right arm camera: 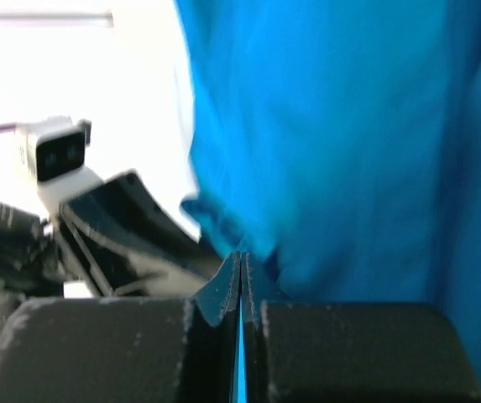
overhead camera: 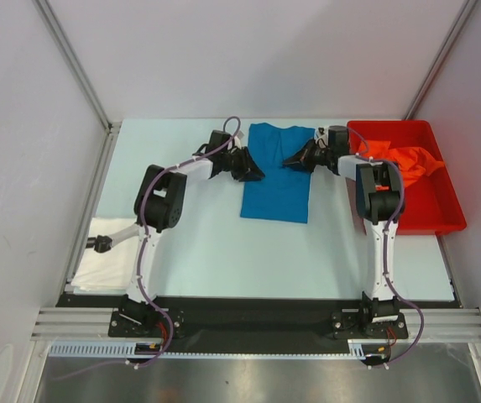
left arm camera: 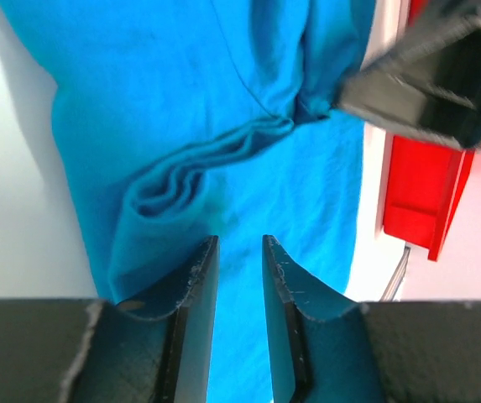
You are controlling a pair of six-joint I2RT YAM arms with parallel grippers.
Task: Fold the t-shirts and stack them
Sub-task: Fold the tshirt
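Note:
The blue t-shirt (overhead camera: 275, 172) lies partly folded at the far middle of the table. My left gripper (overhead camera: 255, 172) is over its left edge. In the left wrist view it (left arm camera: 240, 243) is slightly open, with a bunched fold of the blue t-shirt (left arm camera: 206, 168) just ahead of the tips. My right gripper (overhead camera: 293, 161) reaches over the shirt's right edge to near its middle. In the right wrist view it (right arm camera: 241, 256) is shut, with a thin strip of the blue t-shirt (right arm camera: 349, 126) between the jaws. The orange t-shirt (overhead camera: 410, 159) lies crumpled in the red bin (overhead camera: 441, 220). A white cloth (overhead camera: 106, 252) lies at the table's left edge.
The red bin stands at the far right, close to the right arm, and shows in the left wrist view (left arm camera: 420, 193). The left arm's camera and fingers (right arm camera: 131, 227) show in the right wrist view. White walls and metal posts enclose the table.

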